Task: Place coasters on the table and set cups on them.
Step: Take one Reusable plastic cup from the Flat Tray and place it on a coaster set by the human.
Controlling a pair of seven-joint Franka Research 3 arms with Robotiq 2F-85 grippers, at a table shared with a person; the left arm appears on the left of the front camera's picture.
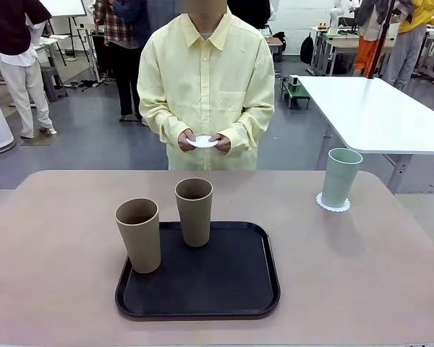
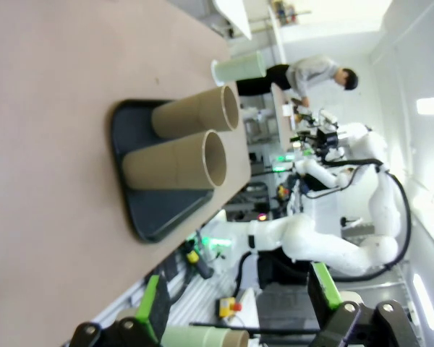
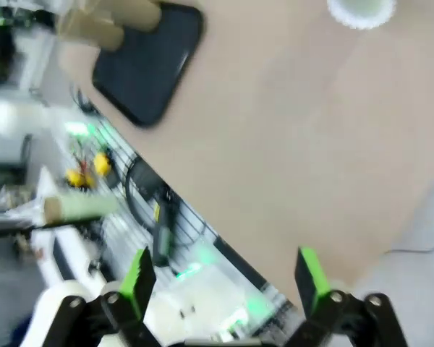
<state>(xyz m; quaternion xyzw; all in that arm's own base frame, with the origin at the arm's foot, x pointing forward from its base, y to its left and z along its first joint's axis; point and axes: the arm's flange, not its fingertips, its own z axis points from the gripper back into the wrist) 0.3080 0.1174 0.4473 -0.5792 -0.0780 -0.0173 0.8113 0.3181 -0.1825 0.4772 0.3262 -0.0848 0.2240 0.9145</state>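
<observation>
My left gripper (image 2: 237,295) and right gripper (image 3: 224,278) both stand wide open and hold nothing. Ahead of my left jaws are two tan cups (image 2: 175,163) on the black tray (image 2: 159,217). Far ahead of my right jaws, blurred, is probably the mint cup (image 3: 360,6) on its coaster (image 3: 337,13).

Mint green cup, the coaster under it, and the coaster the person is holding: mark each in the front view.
mint green cup (image 1: 341,177), front view, middle of its side wall.
coaster under it (image 1: 333,209), front view, near lacy edge below the cup base.
held coaster (image 1: 202,142), front view, centre of the disc.
</observation>
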